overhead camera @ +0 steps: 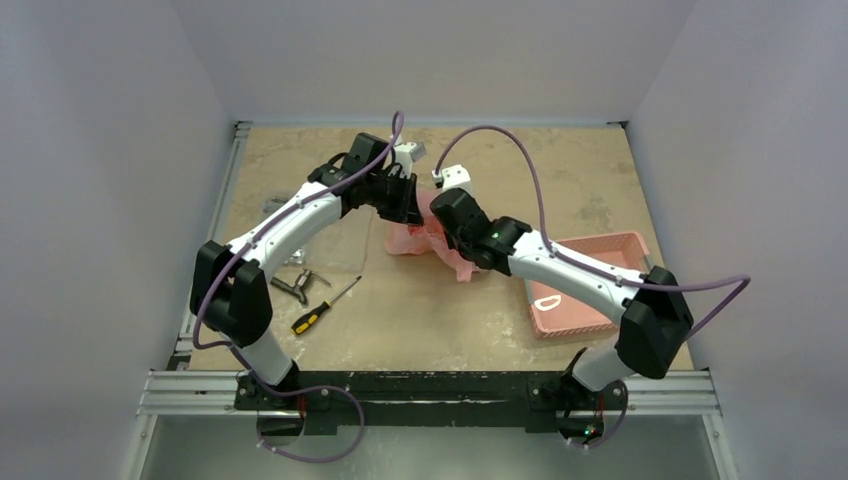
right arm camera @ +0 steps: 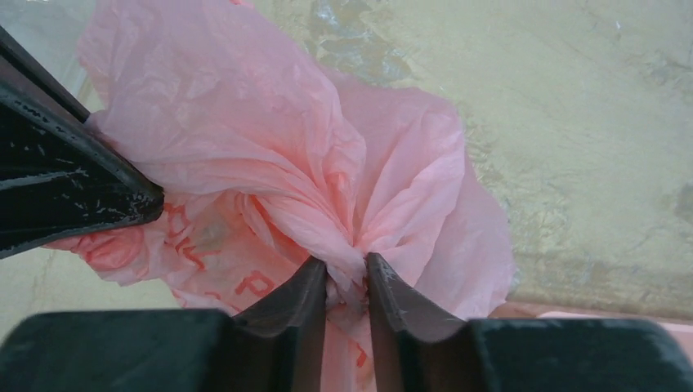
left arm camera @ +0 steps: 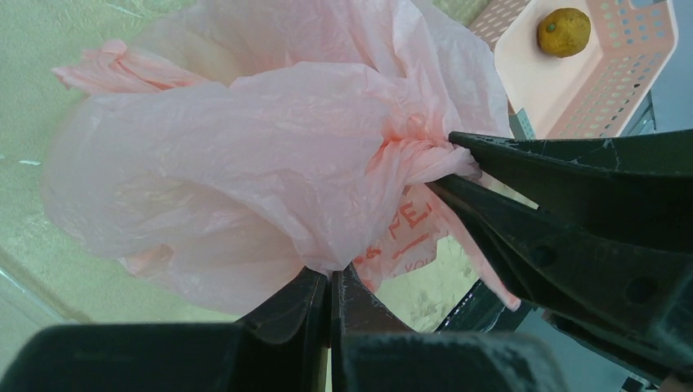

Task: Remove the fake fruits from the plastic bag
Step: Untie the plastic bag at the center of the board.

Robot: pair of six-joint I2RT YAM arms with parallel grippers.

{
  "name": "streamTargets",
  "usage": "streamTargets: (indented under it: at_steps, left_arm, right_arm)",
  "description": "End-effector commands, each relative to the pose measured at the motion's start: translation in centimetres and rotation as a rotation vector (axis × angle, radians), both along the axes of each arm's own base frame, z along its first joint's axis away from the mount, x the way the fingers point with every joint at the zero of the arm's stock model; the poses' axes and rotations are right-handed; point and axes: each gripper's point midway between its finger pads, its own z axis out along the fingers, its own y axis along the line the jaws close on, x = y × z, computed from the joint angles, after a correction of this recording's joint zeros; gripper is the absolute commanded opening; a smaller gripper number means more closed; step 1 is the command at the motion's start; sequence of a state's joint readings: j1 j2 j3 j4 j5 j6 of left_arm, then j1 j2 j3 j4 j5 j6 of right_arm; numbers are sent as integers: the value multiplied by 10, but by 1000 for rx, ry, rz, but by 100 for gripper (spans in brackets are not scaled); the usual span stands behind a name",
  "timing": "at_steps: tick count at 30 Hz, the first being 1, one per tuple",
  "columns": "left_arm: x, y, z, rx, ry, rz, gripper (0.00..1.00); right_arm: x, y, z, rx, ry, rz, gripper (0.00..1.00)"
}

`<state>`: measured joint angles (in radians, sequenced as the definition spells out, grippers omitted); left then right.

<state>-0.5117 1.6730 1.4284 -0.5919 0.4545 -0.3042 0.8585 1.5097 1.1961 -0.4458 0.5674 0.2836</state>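
Bag point(overhead camera: 405, 240) in left gripper point(left arm camera: 331, 278), right gripper point(right arm camera: 347, 273)

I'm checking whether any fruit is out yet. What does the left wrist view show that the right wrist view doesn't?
Left wrist only: a pink basket with one yellow fruit lying in it, outside the bag. Right wrist only: a close look at the plastic bunched between the fingers of the right gripper. Both: the pink bag, pinched by the right gripper and the left gripper at separate folds.
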Motion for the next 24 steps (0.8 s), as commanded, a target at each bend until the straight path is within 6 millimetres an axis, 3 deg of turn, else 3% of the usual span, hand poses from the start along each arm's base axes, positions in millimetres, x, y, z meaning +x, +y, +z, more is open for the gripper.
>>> streamTargets:
  at_steps: [1,5,9,11,14,18,22,24]
  left_arm:
    - [3,-3,15,-43,-31,-3,0]
    - [3,-2,16,-39,-34,2,0]
    - [3,-1,17,-35,-41,5,0]
    - [3,-1,18,-36,-44,4,0]
    - [3,-1,21,-43,-49,3,0]
    - [2,0,30,-62,-91,-2,3]
    - [0,5,52,-86,-205,2,40]
    - [-1,9,63,-86,-274,13,53]
  right_arm:
    - [4,1,36,146,-108,-39,15]
    - [3,3,53,471,-83,44,0]
    - [-10,-20,73,986,-61,178,0]
    - [-20,-28,75,1093,-76,229,0]
    - [-20,-32,58,1033,-38,214,0]
    - [-12,-40,52,962,-56,174,0]
    - [-7,-41,48,869,-38,190,0]
    - [-7,-41,47,839,-30,208,0]
